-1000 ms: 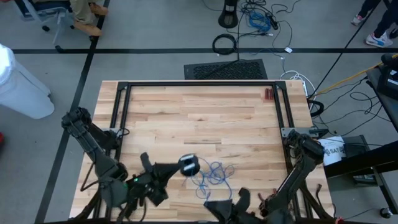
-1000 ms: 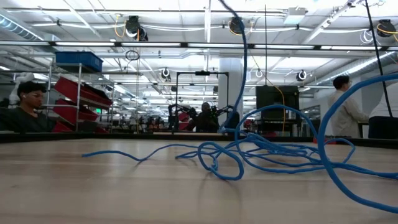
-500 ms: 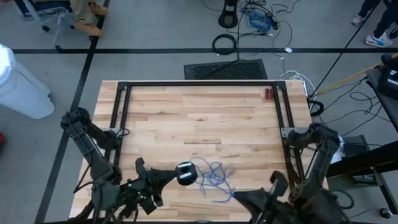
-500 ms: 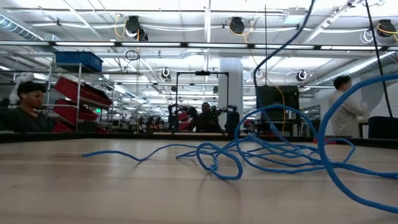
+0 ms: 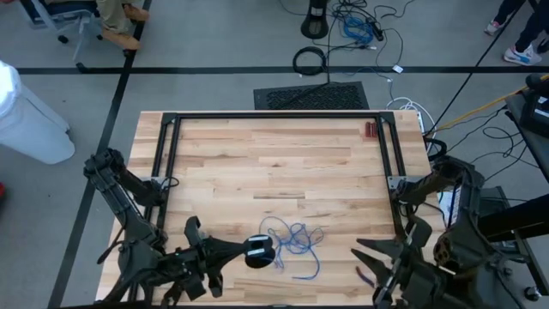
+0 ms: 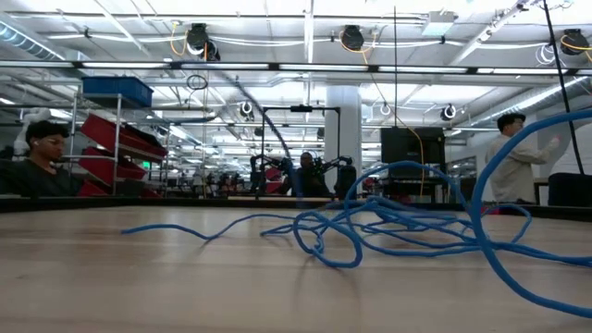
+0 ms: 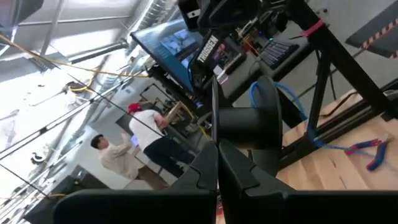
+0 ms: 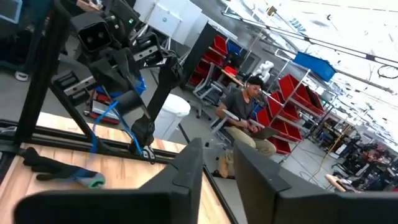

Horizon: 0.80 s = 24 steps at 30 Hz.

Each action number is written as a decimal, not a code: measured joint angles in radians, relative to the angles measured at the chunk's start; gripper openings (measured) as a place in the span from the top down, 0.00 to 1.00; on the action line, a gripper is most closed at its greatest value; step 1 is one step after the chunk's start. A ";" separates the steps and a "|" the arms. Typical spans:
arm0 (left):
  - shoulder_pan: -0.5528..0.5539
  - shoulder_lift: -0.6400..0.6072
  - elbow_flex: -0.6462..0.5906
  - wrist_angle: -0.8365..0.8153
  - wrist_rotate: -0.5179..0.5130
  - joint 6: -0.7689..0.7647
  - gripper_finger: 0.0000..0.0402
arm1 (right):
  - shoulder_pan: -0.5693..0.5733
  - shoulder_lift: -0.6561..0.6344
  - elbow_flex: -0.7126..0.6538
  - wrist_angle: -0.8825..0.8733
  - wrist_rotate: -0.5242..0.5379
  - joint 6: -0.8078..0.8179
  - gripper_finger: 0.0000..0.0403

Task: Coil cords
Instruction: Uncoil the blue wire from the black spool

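Observation:
The thin blue cord (image 5: 296, 240) lies in loose loops near the table's near edge; the low view shows them lying on the wood (image 6: 388, 222). The cord runs to a small black spool with pale labels (image 5: 259, 251). My left gripper (image 5: 244, 251) is shut on that spool, just left of the loops. The left wrist view shows the spool as a black drum (image 7: 249, 124) with blue turns behind it. My right gripper (image 5: 358, 262) stands open to the right of the loops, clear of them, with nothing between its fingers (image 8: 217, 168). My left gripper holds the spool by its left side (image 7: 217, 134), pinched between the two shut fingers. The fingers come about level from the table's left. The spool is lifted clear of the table, and a strand of cord (image 7: 311, 134) runs down from it toward the loose loops.
A black frame (image 5: 274, 116) runs along the table's far, left and right sides. Red-handled pliers (image 5: 371, 130) lie at the near right by the frame. A thick black cable ring (image 5: 310, 60) lies on the floor beyond. People sit and stand beyond the table.
My right gripper has risen and swung toward the table's right edge, away from the loops, and has opened. The strand that rose steeply from the loops still rises, now leaning further left in the low view. My left gripper has carried the spool a little toward the near edge.

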 joint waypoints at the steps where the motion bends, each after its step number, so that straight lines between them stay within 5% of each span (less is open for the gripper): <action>1: 0.000 0.000 0.000 0.001 0.000 -0.001 1.00 | 0.000 0.000 0.000 -0.006 0.000 0.005 0.77; 17: 0.038 -0.002 0.000 0.123 -0.017 -0.165 1.00 | 0.189 -0.074 0.000 -0.128 0.002 0.141 0.71; 24: 0.066 -0.003 0.000 0.113 0.010 -0.311 1.00 | 0.255 -0.072 0.000 -0.660 -0.017 0.738 0.71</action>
